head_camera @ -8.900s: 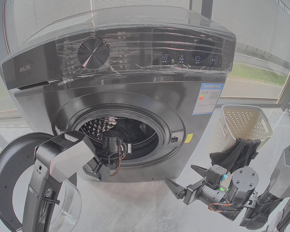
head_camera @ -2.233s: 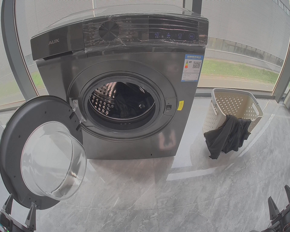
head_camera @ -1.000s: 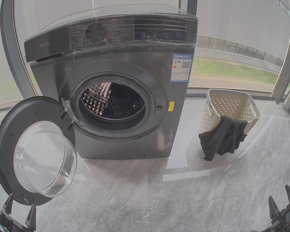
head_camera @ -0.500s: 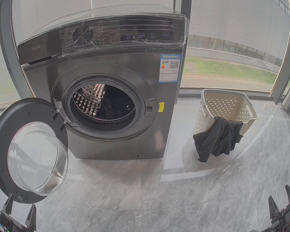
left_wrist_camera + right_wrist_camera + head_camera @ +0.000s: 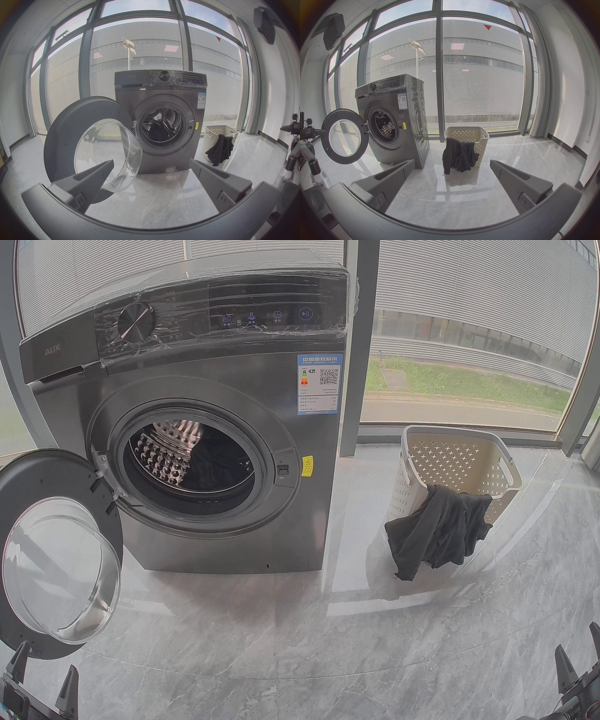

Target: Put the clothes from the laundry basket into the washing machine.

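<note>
Jaws on both arms released, nothing btwn them: left jaws low at the floor's near-left corner, right jaws low at the near-right corner.

Progress, my call: partway. Washing machine (image 5: 187, 427) stands at the far-left side of the floor (image 5: 312, 646) w/ door (image 5: 50, 552) swung fully open. A dark cloth (image 5: 219, 462) already lies inside the drum (image 5: 156, 455), so at least one item looks loaded.

Left to do: black garment (image 5: 437, 534), draped over the front rim of the laundry basket (image 5: 462, 431). It hangs down the outside wall w/ its lower end near or on the floor, can't tell which. Basket sits at the far-right side by the window, near the machine, not touching. Basket bottom is hidden, so can't tell if more clothes are in there.

Garment vs jaws: well apart from both, no contact. In right wrist view it hangs straight ahead of right jaws, approx centred on the gap. Left jaws face the open door and drum instead, garment off to their right. Prob. right jaws are the better pick for the grab, once the distance is closed.
</note>
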Tool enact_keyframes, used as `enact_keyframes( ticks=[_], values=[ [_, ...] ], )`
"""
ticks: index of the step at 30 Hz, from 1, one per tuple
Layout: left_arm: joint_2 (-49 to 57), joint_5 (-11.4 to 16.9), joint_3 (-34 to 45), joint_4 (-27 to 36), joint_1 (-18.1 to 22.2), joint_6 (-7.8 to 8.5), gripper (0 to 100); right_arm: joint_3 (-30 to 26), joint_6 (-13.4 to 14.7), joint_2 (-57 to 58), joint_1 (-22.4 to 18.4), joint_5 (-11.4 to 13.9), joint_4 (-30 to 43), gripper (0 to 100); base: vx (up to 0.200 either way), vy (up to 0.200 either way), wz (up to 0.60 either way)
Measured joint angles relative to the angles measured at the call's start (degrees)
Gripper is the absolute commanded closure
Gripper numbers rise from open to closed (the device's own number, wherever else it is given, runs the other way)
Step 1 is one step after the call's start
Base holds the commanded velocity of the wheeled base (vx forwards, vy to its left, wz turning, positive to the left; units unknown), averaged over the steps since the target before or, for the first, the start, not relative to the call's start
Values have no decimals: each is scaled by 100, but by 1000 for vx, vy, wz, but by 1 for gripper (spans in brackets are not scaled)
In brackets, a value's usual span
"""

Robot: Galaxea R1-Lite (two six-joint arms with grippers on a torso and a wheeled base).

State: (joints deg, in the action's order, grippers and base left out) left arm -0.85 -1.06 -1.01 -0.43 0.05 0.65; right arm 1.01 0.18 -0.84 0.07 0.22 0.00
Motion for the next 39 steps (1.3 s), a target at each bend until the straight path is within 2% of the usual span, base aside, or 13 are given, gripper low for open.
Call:
enact_keyframes(
  ticks=[2, 9, 12, 15, 30, 39],
  values=[
    [0, 66, 0, 18, 0, 69, 0, 0, 0, 0, 0, 2, 0, 0, 0, -200, 0],
    [-2, 63, 0, 29, -5, -7, 0, 0, 0, -1, -5, 2, 0, 0, 0, -200, 0],
    [-2, 35, 0, 27, -5, -96, 0, 0, 0, -1, -5, 2, 0, 0, 0, -200, 0],
    [-2, 27, 0, 27, -2, -85, 0, 0, 0, -1, 2, 2, 0, 0, 0, -200, 0],
    [-5, -28, 0, 18, -2, -138, 0, 0, -2, -4, 0, 0, 0, 0, 0, 0, 0],
    [-7, -33, 0, 21, 2, -143, 0, 0, 0, -4, 2, 2, 0, 0, 0, -200, 0]
  ],
)
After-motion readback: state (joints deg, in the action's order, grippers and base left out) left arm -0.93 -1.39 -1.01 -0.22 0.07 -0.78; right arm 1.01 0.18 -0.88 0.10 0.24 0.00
